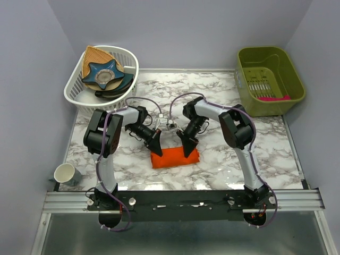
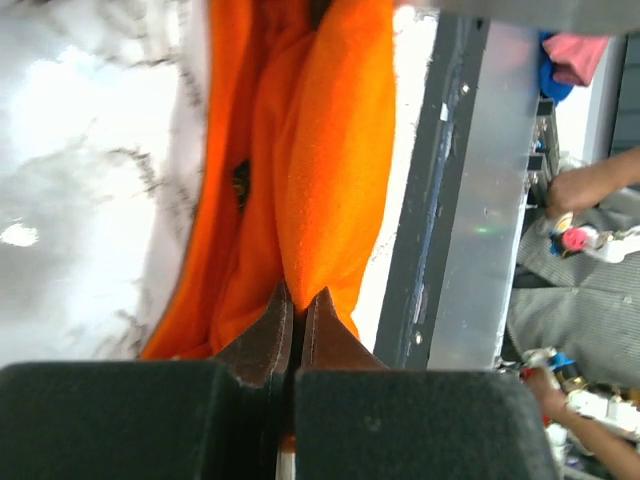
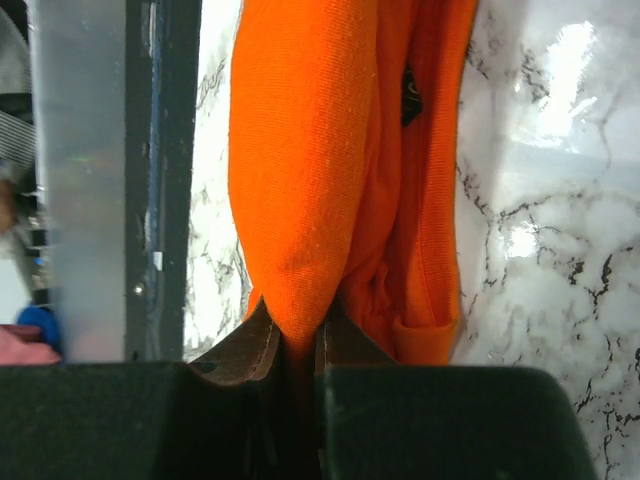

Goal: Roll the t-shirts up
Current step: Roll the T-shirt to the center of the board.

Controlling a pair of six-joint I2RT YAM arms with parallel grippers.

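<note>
The orange t-shirt (image 1: 175, 158) lies rolled on the table (image 1: 218, 90). The right gripper (image 3: 297, 322) clamps one end; the left gripper (image 2: 297, 303) seems to pinch the other.

- Marble table (image 1: 223, 159), white with grey veins.
- White slatted basket (image 1: 74, 93) at the far left corner.
- Tan woven wedge (image 1: 94, 54) in the basket, leaning on its far wall.
- Blue star-shaped dish (image 1: 104, 73) in the basket, lying on a dark item.
- Green bin (image 1: 295, 74) at the far right corner.
- Pink thing (image 1: 275, 98) on the bin's floor, by the near wall.
- White cup (image 1: 67, 173), upright, off the near left corner.
- Metal rail (image 1: 180, 197) along the near edge.
</note>
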